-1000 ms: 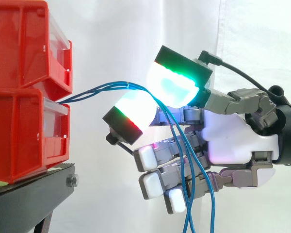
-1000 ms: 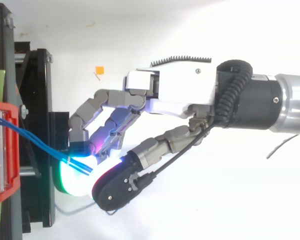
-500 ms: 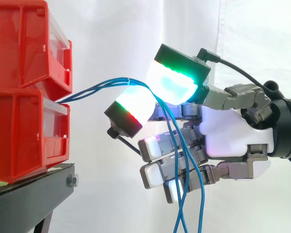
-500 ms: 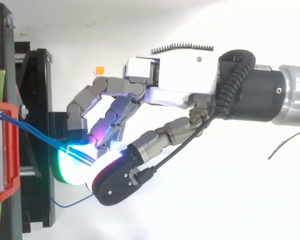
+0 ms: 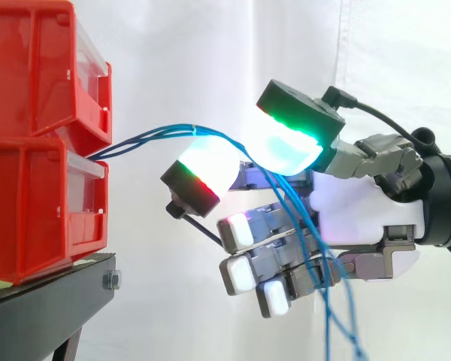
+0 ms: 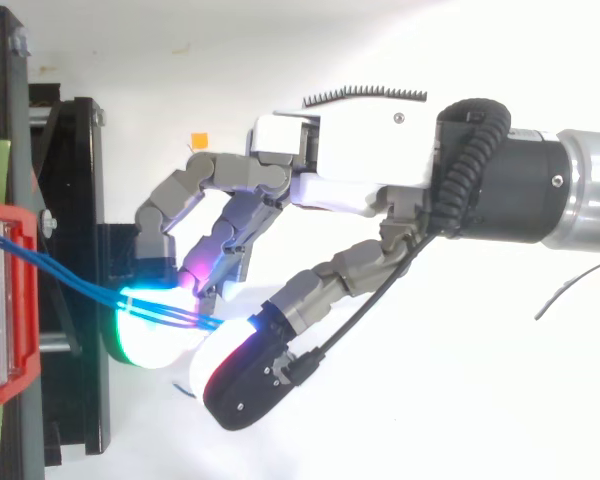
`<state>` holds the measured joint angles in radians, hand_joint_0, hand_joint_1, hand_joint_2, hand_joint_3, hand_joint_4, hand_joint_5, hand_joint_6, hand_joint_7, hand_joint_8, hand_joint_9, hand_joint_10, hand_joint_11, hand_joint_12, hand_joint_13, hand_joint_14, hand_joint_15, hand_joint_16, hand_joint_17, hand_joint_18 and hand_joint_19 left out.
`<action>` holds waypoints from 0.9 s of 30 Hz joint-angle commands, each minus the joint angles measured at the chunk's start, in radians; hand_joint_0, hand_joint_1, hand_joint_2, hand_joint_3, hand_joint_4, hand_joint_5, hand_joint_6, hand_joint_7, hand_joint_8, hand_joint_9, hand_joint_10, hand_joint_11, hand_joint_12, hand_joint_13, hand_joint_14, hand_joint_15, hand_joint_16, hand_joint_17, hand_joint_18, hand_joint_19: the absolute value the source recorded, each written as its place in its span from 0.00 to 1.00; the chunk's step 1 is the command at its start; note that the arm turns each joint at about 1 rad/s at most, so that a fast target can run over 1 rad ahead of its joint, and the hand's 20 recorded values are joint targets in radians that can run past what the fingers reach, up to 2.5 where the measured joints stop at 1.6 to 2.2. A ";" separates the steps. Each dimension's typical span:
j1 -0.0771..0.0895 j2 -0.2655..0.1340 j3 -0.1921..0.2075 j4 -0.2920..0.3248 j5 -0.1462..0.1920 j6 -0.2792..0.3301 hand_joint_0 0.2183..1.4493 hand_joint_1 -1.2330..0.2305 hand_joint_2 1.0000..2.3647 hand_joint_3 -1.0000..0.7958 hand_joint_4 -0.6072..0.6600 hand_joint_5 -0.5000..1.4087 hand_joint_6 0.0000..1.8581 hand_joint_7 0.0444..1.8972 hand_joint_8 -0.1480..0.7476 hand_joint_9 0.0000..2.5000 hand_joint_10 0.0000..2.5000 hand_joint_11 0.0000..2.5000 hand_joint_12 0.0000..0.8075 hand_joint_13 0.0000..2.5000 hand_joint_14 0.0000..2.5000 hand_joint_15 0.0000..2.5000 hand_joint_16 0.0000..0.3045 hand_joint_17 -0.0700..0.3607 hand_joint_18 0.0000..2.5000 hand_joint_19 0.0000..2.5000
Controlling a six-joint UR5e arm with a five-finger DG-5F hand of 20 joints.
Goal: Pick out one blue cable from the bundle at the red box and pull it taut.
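Observation:
A bundle of thin blue cables leaves the gap between the two stacked red bins and arches right towards my hand. The strands pass between a green-edged glowing pad and a red-edged one, which pinch them. Below the pinch they hang down across the curled lower fingers and leave the bottom edge. From above, the blue cables run from the red bin over the cyan glow and stop between the pads of my hand. I cannot tell whether one strand is apart from the others.
The bins rest on a black stand at the left, seen from above as a black frame. A small orange mark lies on the white surface. A white curtain hangs behind.
The green-edged pad has drawn back to the right, away from the bins. The hanging cable ends have swung right, in front of the lower fingers. From above, the thumb has shifted lower and right.

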<state>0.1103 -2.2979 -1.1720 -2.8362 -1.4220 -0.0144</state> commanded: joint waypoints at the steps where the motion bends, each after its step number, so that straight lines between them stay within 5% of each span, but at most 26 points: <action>1: 0.000 0.000 0.000 0.004 0.000 0.001 0.21 0.29 0.00 0.28 0.49 0.20 0.48 0.38 0.43 0.40 0.01 0.29 0.42 0.38 0.01 0.25 0.17 0.44 0.33 0.31; 10: -0.001 0.000 0.000 0.000 0.000 0.004 0.29 0.49 0.00 0.28 0.47 0.20 0.47 0.41 0.42 0.41 0.01 0.29 0.40 0.39 0.01 0.26 0.16 0.41 0.32 0.33; 19: -0.003 0.000 0.000 0.004 0.000 0.002 0.35 0.27 0.02 0.42 0.40 0.20 0.49 0.49 0.42 0.40 0.01 0.30 0.39 0.38 0.01 0.26 0.15 0.40 0.32 0.32; 27: -0.003 0.000 -0.001 0.004 0.000 -0.001 0.46 0.21 0.01 0.35 0.19 0.21 0.51 0.55 0.39 0.45 0.01 0.30 0.35 0.39 0.01 0.26 0.14 0.38 0.33 0.31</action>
<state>0.1070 -2.2978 -1.1731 -2.8324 -1.4220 -0.0138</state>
